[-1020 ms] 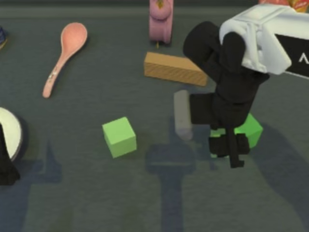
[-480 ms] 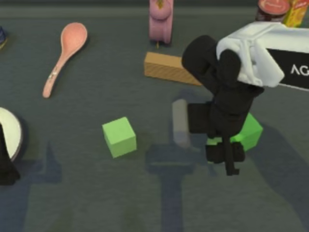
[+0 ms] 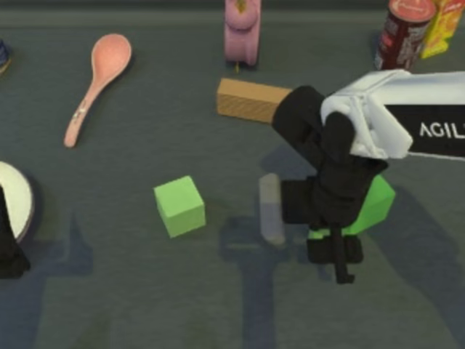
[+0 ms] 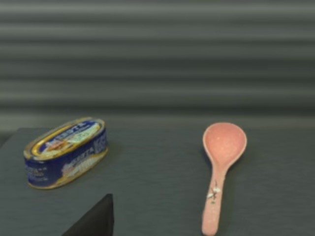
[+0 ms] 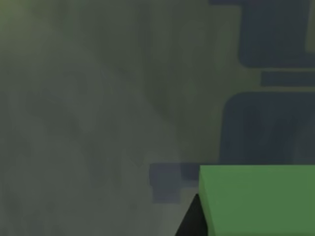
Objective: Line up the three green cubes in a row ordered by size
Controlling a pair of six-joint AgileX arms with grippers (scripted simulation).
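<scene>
My right gripper [image 3: 336, 265] hangs over the table's right half, right of centre, shut on the small green cube [image 3: 316, 234]; only a thin strip of it shows under the wrist. In the right wrist view this cube [image 5: 256, 201] fills the corner, above shadowed table. The large bright green cube [image 3: 376, 203] rests on the table just behind and right of the gripper, partly under the arm. The medium paler green cube [image 3: 179, 206] stands alone left of centre. My left gripper [image 3: 9, 254] is parked at the left edge.
A tan wooden block [image 3: 254, 102] lies behind the right arm. A pink spoon [image 3: 98, 80] lies at the back left and also shows as the spoon [image 4: 221, 167] beside a blue tin [image 4: 66, 152]. A pink figure [image 3: 242, 33] and a red can [image 3: 403, 33] stand along the back.
My right gripper has moved toward the front edge and slightly left, carrying the small green cube with it. The large and medium cubes and the left arm have stayed in place.
</scene>
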